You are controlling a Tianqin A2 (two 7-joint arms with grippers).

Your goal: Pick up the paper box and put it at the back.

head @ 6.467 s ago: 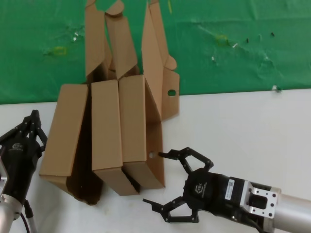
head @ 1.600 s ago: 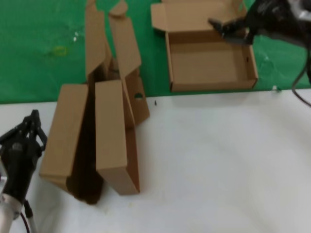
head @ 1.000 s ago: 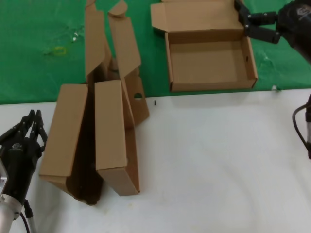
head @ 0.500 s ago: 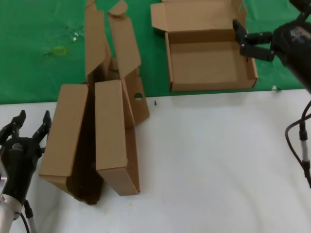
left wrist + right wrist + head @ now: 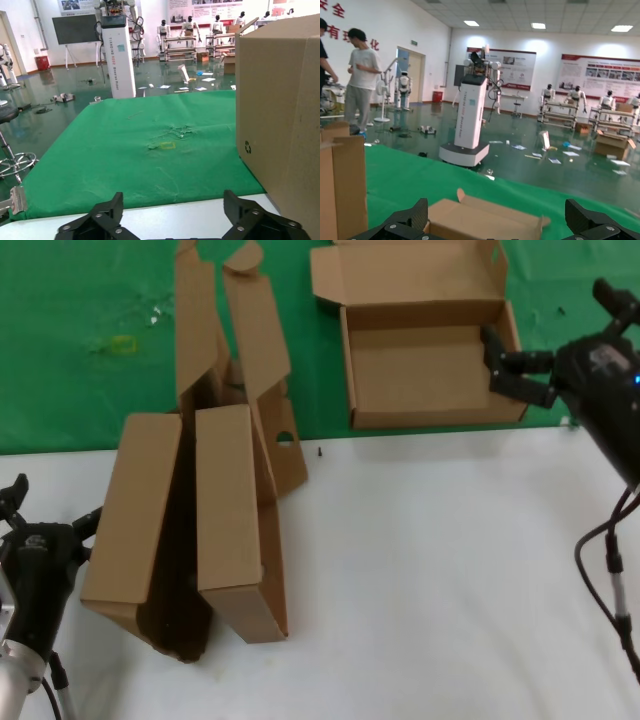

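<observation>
The paper box [image 5: 425, 360] lies flat and open on the green cloth [image 5: 80, 390] at the back, lid folded away from me. My right gripper [image 5: 556, 328] is open and empty, raised well above the box's right side, touching nothing. In the right wrist view the box [image 5: 480, 217] lies low between the spread fingers of the right gripper [image 5: 497, 222]. My left gripper [image 5: 50, 505] is open and empty at the near left, beside two standing cardboard boxes [image 5: 180, 510]. In the left wrist view the left gripper [image 5: 175, 215] shows spread over the white table.
The two standing boxes lean together, lids raised over the cloth; one fills the left wrist view's side [image 5: 280, 115]. The white tabletop [image 5: 450, 570] stretches from the cloth's edge to the front. A small dark speck [image 5: 318, 451] lies near the cloth's edge.
The right gripper moved the box from beside the standing boxes onto the cloth and let go of it. The box now lies on the cloth. The left gripper has opened.
</observation>
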